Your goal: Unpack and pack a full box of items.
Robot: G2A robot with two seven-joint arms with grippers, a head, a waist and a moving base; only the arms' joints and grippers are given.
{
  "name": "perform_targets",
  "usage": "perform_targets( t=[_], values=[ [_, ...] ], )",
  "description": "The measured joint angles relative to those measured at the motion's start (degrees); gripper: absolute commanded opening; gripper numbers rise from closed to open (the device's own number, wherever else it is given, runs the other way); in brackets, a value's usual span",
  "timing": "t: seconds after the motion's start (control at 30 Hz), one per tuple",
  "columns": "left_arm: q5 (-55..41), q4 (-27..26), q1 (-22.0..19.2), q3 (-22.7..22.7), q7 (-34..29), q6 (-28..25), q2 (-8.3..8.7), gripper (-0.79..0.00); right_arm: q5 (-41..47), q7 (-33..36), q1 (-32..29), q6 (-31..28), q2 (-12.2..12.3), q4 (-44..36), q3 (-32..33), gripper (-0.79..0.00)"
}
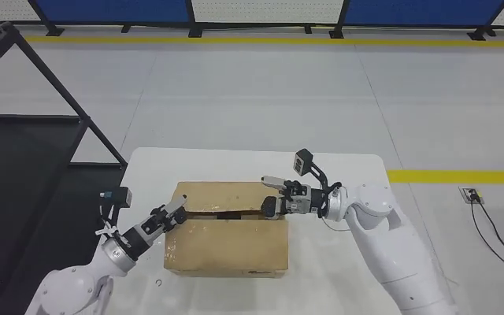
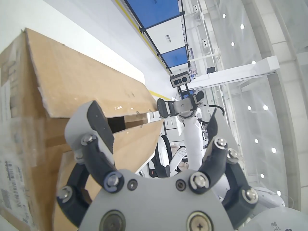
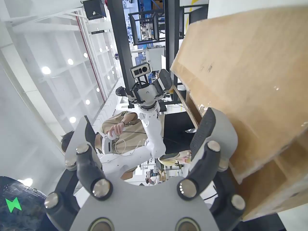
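The box (image 1: 224, 236) sits in the middle of the white bench (image 1: 331, 169). It is a brown carton with its two top flaps (image 1: 236, 195) lying almost flat, and a thin dark gap (image 1: 228, 213) runs along the seam where they meet. From above, taking twelve o'clock as away from the robot, the left hand (image 1: 172, 213) is at the box's nine o'clock end and the right hand (image 1: 270, 194) at its three o'clock end. Both are up at seam level with their fingers apart, holding nothing.

From the left wrist, that hand is spread wide. One of its pads (image 2: 99, 121) is right at the gap, against the ragged flap edge, though I can't tell whether it is under the cardboard. The right hand (image 2: 166, 108) is at the far end of the same seam.

From the right wrist, the hand is likewise apart and empty. One of the fingers (image 3: 207, 131) is just beside the flap's corner, and the flap lies outside the grip rather than in it.

To me this looks like the last part of closing the box, since the flaps are nearly flat and only a thin gap is left. The next move, I'd say, calls for pressing the flaps down flat until the gap closes. Both ends should work together so the cardboard doesn't twist or the box slide.
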Motion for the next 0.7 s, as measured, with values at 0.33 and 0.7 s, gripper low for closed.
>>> perform_targets(
  t=[0.33,0.7],
  values=[
    [-2.87,0.23,-0.09,-1.07,4.88,-1.33,-0.37,0.000,-6.49,0.74,-2.32,-0.53,1.07,-2.72,-1.54,0.000],
    [-8.76,2.04,9.28,-12.41,12.57,-2.30,-0.56,0.000,-4.66,-2.71,-5.60,-11.46,1.49,-1.31,-0.10,0.000]
  ],
)
